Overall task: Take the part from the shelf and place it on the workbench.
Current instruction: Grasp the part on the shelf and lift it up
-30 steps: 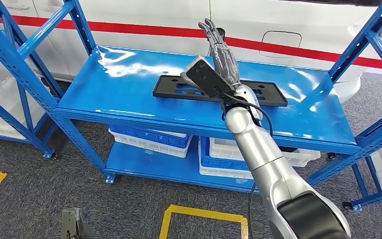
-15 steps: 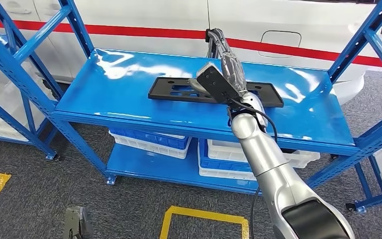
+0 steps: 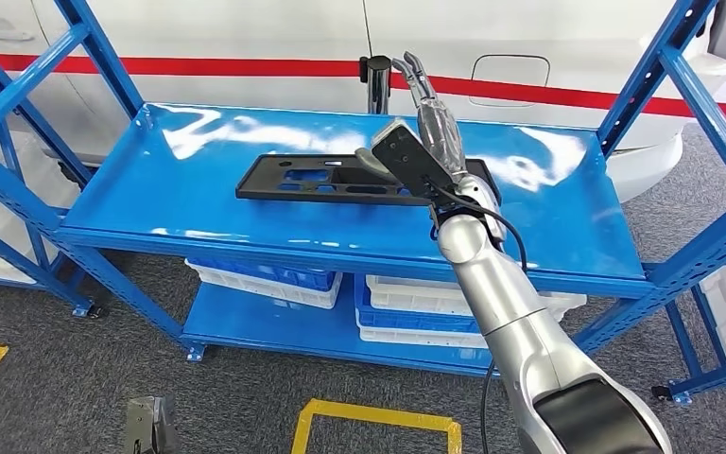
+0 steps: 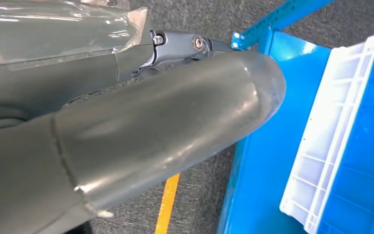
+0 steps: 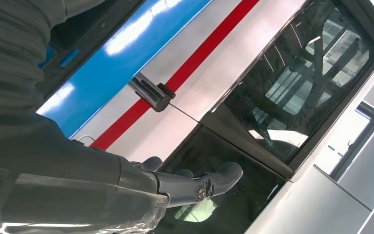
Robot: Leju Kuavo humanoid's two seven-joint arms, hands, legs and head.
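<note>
One black part (image 3: 340,178) lies flat on the blue shelf (image 3: 198,203); the right hand (image 3: 435,128) hovers above it, fingers (image 3: 414,74) seemingly straight, holding nothing.

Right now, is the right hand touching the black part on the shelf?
Cannot tell. In the head view the right hand overlaps the black part's far end with fingers extended, but the wrist camera hides any contact or gap.

flat black perforated plastic part (image 3: 340,179): right end lying hidden behind the right hand (image 3: 440,132) and its wrist camera | left hand (image 4: 141,126): thumb blocking its fingers, grasp not readable | blue-and-white plastic crates (image 3: 274,279): tops being covered by the blue metal shelf (image 3: 198,222) front edge
</note>
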